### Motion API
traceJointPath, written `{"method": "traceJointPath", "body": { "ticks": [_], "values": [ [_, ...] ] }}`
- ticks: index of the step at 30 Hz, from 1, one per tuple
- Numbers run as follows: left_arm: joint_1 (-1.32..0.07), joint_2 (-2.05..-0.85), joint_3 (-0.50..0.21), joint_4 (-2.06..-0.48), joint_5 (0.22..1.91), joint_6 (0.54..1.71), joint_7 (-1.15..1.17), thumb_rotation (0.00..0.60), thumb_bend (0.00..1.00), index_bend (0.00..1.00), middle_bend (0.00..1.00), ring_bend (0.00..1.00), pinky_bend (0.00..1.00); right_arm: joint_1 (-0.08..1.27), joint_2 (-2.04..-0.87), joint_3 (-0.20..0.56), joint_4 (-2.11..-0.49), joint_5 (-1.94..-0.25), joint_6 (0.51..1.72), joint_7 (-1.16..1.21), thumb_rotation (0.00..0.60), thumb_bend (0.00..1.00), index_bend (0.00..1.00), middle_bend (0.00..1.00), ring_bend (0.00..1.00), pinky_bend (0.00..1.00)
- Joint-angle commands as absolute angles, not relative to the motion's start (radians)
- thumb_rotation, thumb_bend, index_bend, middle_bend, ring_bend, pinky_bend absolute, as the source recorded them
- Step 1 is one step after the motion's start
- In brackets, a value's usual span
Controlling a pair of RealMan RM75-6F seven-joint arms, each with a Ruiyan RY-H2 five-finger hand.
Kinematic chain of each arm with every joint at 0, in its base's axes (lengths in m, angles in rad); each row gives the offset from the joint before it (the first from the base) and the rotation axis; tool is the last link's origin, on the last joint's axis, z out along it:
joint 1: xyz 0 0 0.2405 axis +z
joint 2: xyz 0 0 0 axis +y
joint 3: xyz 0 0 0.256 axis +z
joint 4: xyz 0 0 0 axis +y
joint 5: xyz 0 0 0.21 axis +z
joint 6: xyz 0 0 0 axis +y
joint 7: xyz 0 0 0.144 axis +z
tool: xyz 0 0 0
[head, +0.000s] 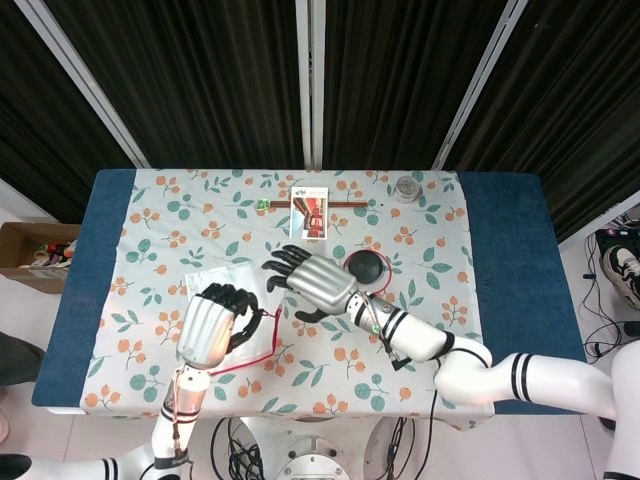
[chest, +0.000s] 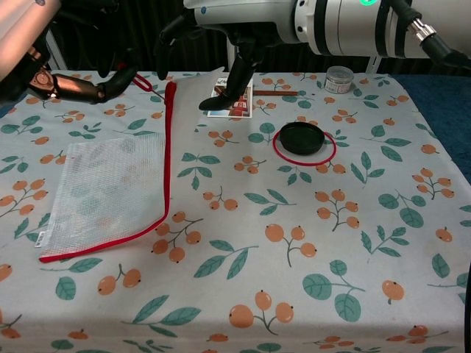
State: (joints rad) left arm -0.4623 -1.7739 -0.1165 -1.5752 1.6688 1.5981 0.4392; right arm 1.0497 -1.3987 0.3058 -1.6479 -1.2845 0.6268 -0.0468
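Note:
A white mesh bag (chest: 110, 187) with a red zipper edge lies, its right side raised, on the left of the floral tablecloth (chest: 309, 243). My left hand (head: 212, 325) sits at the bag's near side and pinches its red pull tab (chest: 144, 81), lifting that edge off the cloth. In the chest view the left hand (chest: 66, 84) shows at the top left. My right hand (head: 318, 280) hovers open with fingers spread over the bag's right edge, holding nothing. From the chest view the right hand (chest: 243, 22) hangs above a printed card (chest: 237, 99).
A black lid (chest: 302, 137) sits inside a red ring right of the bag. A small jar (chest: 338, 77) and a brown stick (chest: 276, 93) lie at the far edge. A cardboard box (head: 30, 255) stands off the table's left side.

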Motion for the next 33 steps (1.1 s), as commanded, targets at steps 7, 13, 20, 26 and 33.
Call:
{"method": "traceJointPath", "body": {
  "ticks": [7, 13, 20, 26, 33],
  "values": [
    [-0.446, -1.765, -0.126, -1.577, 1.669, 1.596, 0.429, 0.600, 0.36, 0.72, 0.68, 0.60, 0.63, 1.073, -1.439, 0.298, -1.611, -1.277, 0.640, 0.000, 0.600, 0.30, 0.49, 0.17, 0.00, 0.00],
    [-0.429, -1.762, -0.126, -1.581, 1.668, 1.601, 0.420, 0.600, 0.36, 0.72, 0.68, 0.60, 0.63, 1.079, -1.493, 0.314, -1.573, -1.265, 0.699, 0.018, 0.600, 0.42, 0.75, 0.29, 0.07, 0.06],
    [-0.410, -1.760, -0.114, -1.583, 1.671, 1.601, 0.405, 0.600, 0.36, 0.73, 0.69, 0.60, 0.63, 1.096, -1.526, 0.345, -1.559, -1.235, 0.730, 0.040, 0.600, 0.48, 0.86, 0.35, 0.11, 0.08],
    [-0.394, -1.760, -0.110, -1.579, 1.666, 1.601, 0.384, 0.600, 0.37, 0.73, 0.69, 0.60, 0.63, 1.110, -1.528, 0.365, -1.561, -1.205, 0.743, 0.034, 0.600, 0.48, 0.87, 0.37, 0.12, 0.08],
    [-0.374, -1.759, -0.101, -1.573, 1.668, 1.607, 0.378, 0.600, 0.37, 0.73, 0.69, 0.60, 0.63, 1.115, -1.529, 0.379, -1.565, -1.189, 0.771, 0.034, 0.600, 0.49, 0.88, 0.37, 0.13, 0.08]
  ]
}}
